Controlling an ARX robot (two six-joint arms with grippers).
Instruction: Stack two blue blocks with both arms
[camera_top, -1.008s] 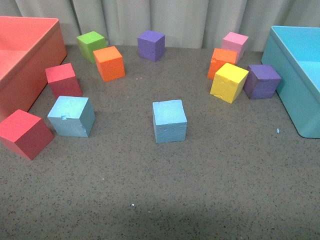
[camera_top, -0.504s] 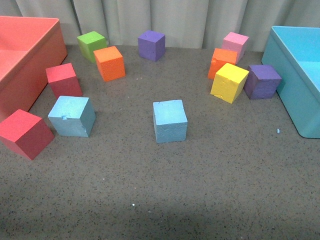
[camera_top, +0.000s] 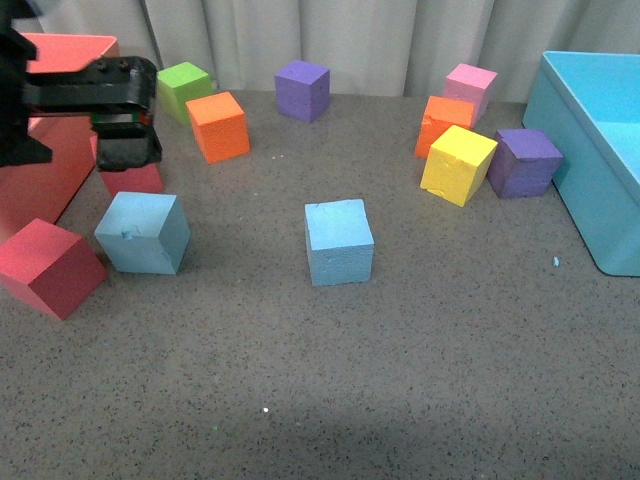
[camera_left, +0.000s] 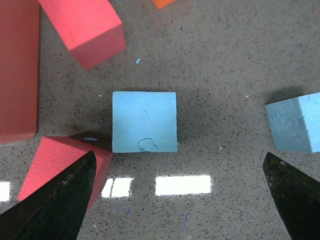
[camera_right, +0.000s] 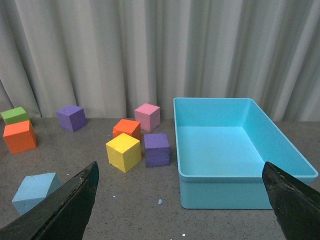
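Note:
Two sky-blue cubes sit on the grey table. The nicked blue block (camera_top: 143, 232) is at the left and the other blue block (camera_top: 339, 241) is in the middle. My left gripper (camera_top: 125, 115) is open and empty, hovering above and just behind the nicked block. In the left wrist view the nicked block (camera_left: 144, 121) lies below the open gripper (camera_left: 177, 200), with the other block (camera_left: 295, 122) off to one side. My right gripper (camera_right: 180, 210) is open and empty, out of the front view; its camera shows the middle block (camera_right: 36, 192).
A red bin (camera_top: 40, 190) stands at the far left and a turquoise bin (camera_top: 590, 130) at the right. Two red cubes (camera_top: 50, 266) (camera_top: 135, 180) flank the nicked block. Orange (camera_top: 218, 126), green (camera_top: 183, 86), purple (camera_top: 302, 89), pink (camera_top: 470, 86) and yellow (camera_top: 458, 164) cubes lie further back.
My left arm has come into the front view at the upper left, above the nicked blue block. The blocks have not moved.

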